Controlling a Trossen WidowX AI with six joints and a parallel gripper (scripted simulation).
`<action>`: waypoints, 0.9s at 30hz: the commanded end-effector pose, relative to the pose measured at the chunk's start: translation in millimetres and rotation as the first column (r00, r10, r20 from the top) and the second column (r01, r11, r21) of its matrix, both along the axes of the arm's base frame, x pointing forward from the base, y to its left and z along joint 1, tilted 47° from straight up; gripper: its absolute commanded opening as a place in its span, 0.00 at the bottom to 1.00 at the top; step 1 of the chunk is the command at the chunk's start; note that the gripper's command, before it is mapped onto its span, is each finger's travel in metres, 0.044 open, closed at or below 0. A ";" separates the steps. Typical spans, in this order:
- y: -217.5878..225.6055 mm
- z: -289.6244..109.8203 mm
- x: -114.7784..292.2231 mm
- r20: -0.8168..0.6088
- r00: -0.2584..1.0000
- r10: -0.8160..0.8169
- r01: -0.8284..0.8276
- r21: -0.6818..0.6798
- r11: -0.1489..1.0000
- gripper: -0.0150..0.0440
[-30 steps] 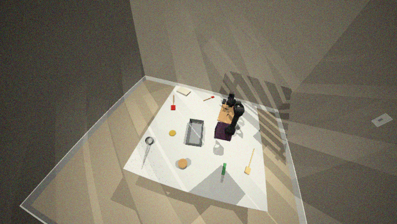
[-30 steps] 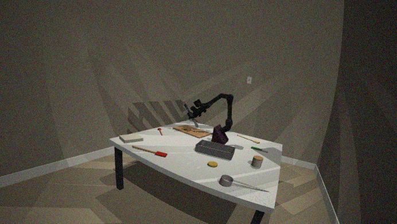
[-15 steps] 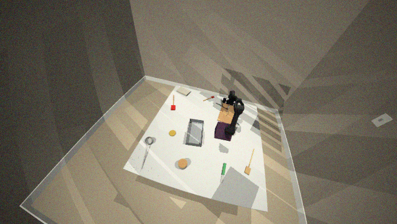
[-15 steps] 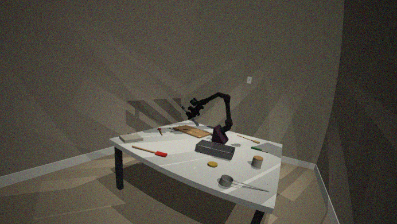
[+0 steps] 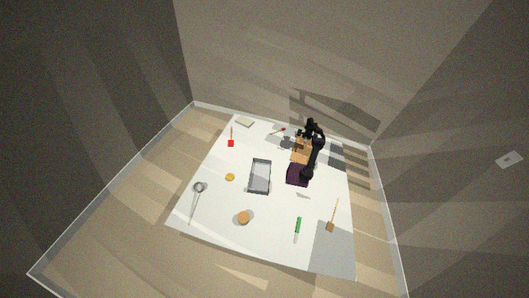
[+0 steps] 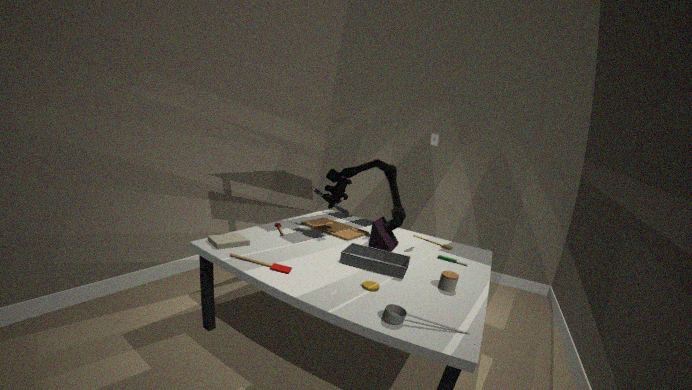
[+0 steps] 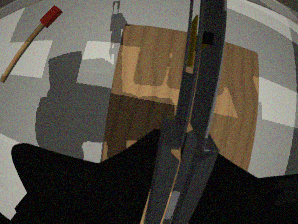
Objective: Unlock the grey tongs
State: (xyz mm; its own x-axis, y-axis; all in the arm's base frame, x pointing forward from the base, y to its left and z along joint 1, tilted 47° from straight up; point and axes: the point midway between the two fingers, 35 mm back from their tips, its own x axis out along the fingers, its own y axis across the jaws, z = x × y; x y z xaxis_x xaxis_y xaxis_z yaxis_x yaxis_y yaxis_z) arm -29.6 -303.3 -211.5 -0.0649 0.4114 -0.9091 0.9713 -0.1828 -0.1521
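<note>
My gripper (image 5: 303, 134) (image 6: 332, 197) (image 7: 170, 137) is shut on the grey tongs (image 7: 201, 90) and holds them in the air above the wooden board (image 5: 299, 156) (image 6: 336, 229) (image 7: 148, 70). In the wrist view the two tong arms run close together, away from the fingers and across the board. A yellow strip shows between the arms. The tongs are too small to make out in the top and exterior views. The grey roasting tin (image 5: 260, 176) (image 6: 374, 260) stands empty near the middle of the table, apart from the board.
The arm's purple base (image 5: 296, 176) (image 6: 382, 235) stands between tin and board. Around them lie a red spatula (image 5: 231, 142) (image 6: 280, 268), a red-tipped stick (image 5: 278, 131) (image 7: 48, 18), a beige block (image 5: 245, 121), a yellow disc (image 5: 229, 176), a strainer (image 5: 198, 187), a cork-topped jar (image 5: 243, 217) and a green-handled tool (image 5: 297, 225).
</note>
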 end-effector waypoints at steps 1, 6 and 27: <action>-7.3 4.1 -1.0 0.013 1.000 -0.016 0.015 0.032 0.999 0.00; -6.7 8.3 -1.6 0.027 0.999 -0.032 0.029 0.102 0.994 0.00; -2.7 34.4 -3.4 0.068 0.992 -0.106 0.075 0.359 0.930 0.00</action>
